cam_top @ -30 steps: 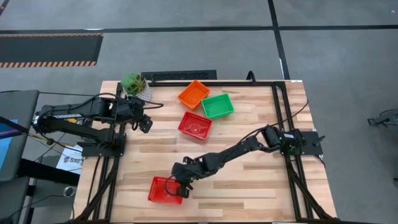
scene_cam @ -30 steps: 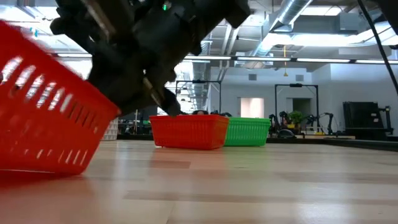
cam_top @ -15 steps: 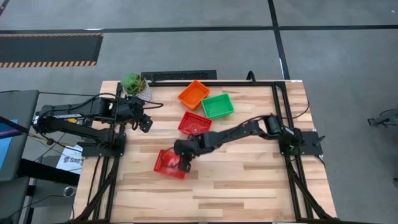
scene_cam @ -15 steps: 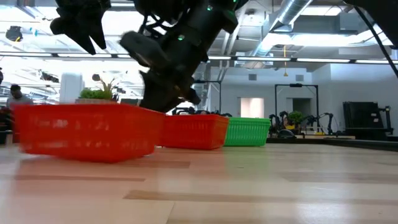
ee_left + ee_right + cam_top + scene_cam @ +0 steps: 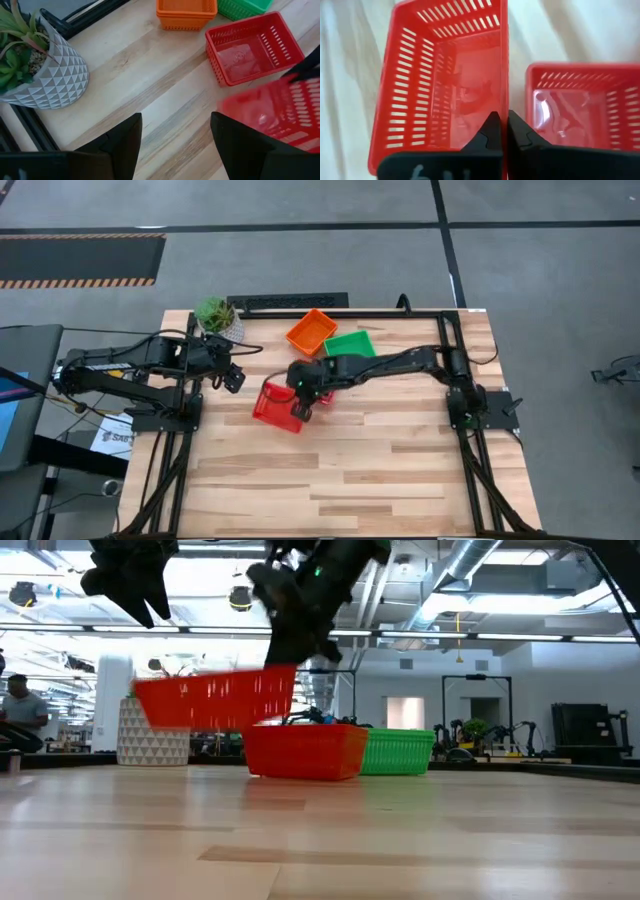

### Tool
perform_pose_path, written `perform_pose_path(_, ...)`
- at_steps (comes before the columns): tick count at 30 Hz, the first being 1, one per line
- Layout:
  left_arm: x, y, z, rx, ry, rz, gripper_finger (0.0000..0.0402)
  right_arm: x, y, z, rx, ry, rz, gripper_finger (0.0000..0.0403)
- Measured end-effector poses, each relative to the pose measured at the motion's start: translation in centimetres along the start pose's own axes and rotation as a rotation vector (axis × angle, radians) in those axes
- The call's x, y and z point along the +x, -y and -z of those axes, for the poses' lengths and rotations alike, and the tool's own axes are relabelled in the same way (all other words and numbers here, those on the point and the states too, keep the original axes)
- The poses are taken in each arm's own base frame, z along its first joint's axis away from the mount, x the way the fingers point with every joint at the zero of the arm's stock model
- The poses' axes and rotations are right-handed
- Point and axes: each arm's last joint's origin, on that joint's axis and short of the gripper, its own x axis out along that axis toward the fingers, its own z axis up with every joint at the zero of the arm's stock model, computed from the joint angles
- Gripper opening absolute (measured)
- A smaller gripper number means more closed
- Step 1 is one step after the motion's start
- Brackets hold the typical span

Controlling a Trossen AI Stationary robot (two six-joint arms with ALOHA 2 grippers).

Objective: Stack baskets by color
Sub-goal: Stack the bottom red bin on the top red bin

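1. The right gripper [image 5: 301, 408] is clamped on one wall of a red basket [image 5: 275, 404]. In the right wrist view its two dark fingers [image 5: 492, 134] press together on that thin red wall, one on each side.
2. The held basket hangs clear of the table [image 5: 400, 470]; in the low view it [image 5: 215, 700] floats above the wood, slightly tilted.
3. Just beside it sits a second red basket [image 5: 305, 750] flat on the table. From above, the right arm covers most of this one. The wrist views show it open side up, and the right wrist view shows it [image 5: 582, 107] next to the held basket [image 5: 445, 80] with a strip of table between them.
4. Farther back stand an orange basket [image 5: 311, 331] and a green basket [image 5: 352, 342], close together near the table's far edge. The right arm reaches across the green one.
5. A plant [image 5: 217, 317] in a white patterned pot sits at the far left corner of the table.
6. The left gripper [image 5: 233, 378] waits over the left part of the table, near the plant and a short way from the held basket. Its fingers [image 5: 122, 142] stand apart with nothing between them.
7. A person [image 5: 18, 715] sits in the room beyond the table, at the left edge of the low view.
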Motion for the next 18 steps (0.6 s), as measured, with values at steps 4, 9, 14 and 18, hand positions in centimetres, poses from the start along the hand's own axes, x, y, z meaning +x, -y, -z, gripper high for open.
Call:
perform_pose_path(4,0.0,0.0,0.0,0.000,0.003,-0.004,0.0224,-3.6,0.9,-1.0,0.005,0.039,-0.015,0.0003)
perform_pose_path(9,0.0,0.0,0.0,-0.006,0.010,-0.011,0.0224,-7.8,2.9,-1.3,-0.021,0.012,0.028,0.0003)
perform_pose_path(14,0.0,0.0,-0.1,-0.038,0.015,-0.009,0.0224,-12.4,5.8,-1.3,-0.054,0.002,0.077,0.0003)
perform_pose_path(18,0.0,0.0,-0.1,-0.058,0.016,-0.010,0.0224,-15.9,8.7,-0.7,-0.038,-0.009,0.130,0.0003)
